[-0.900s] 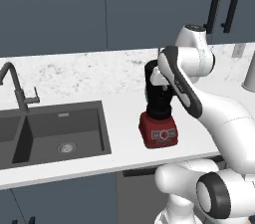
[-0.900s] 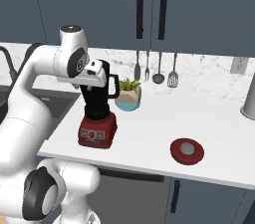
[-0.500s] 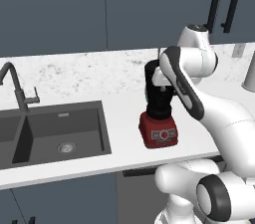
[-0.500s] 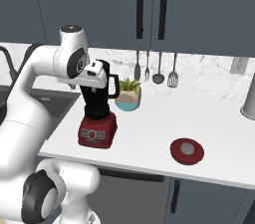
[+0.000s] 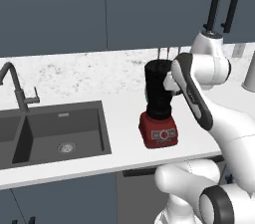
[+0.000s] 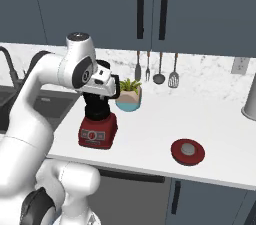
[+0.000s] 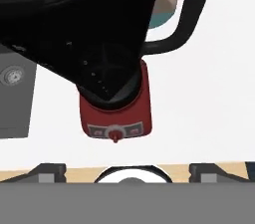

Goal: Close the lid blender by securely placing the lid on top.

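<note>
The blender (image 5: 159, 129) stands on the white counter, with a red base and a tall black jar (image 5: 158, 90) whose mouth is uncovered. In the hand view I look down at the jar (image 7: 74, 19), with the red base (image 7: 117, 113) below it and the handle (image 7: 191, 14) at the right. My gripper (image 7: 128, 170) hovers just in front of the jar's upper part, open, with nothing between its fingertips. The hand (image 6: 106, 80) sits at the jar's top in the right base view. The lid (image 6: 187, 151), a red disc with a pale centre, lies flat on the counter well to the blender's right.
A dark sink (image 5: 55, 133) with a faucet (image 5: 15, 86) lies left of the blender. A potted plant (image 6: 129, 96) stands just behind it. Utensils (image 6: 159, 69) hang on the back wall. A grey vessel (image 6: 250, 99) stands at the far right.
</note>
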### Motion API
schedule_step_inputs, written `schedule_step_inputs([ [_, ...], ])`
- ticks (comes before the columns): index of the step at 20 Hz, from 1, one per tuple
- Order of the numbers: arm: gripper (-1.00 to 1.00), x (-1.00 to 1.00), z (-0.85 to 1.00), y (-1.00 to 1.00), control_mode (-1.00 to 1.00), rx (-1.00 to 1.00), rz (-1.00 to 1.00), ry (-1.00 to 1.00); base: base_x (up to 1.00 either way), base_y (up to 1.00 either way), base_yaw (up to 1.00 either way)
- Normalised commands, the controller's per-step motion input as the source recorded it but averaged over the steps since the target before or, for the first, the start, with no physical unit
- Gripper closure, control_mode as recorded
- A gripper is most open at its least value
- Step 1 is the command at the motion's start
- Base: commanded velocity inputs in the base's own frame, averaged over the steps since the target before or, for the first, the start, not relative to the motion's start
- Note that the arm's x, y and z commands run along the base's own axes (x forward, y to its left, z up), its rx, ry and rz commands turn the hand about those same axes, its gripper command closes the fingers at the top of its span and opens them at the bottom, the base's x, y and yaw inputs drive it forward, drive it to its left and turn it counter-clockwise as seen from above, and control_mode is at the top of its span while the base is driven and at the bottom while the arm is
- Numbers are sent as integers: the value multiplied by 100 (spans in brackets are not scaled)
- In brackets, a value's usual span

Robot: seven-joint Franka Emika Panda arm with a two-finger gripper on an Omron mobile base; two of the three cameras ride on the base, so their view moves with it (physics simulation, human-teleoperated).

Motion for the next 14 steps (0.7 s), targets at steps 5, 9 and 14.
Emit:
schedule_step_inputs([
  [5,-100,-15,-30,-71,-100,0,-17,-6,0,0,0],
  [9,-100,-10,-26,-75,-100,0,-19,-9,0,0,0],
  [14,-100,0,-24,-72,-100,0,-21,-3,0,0,0],
])
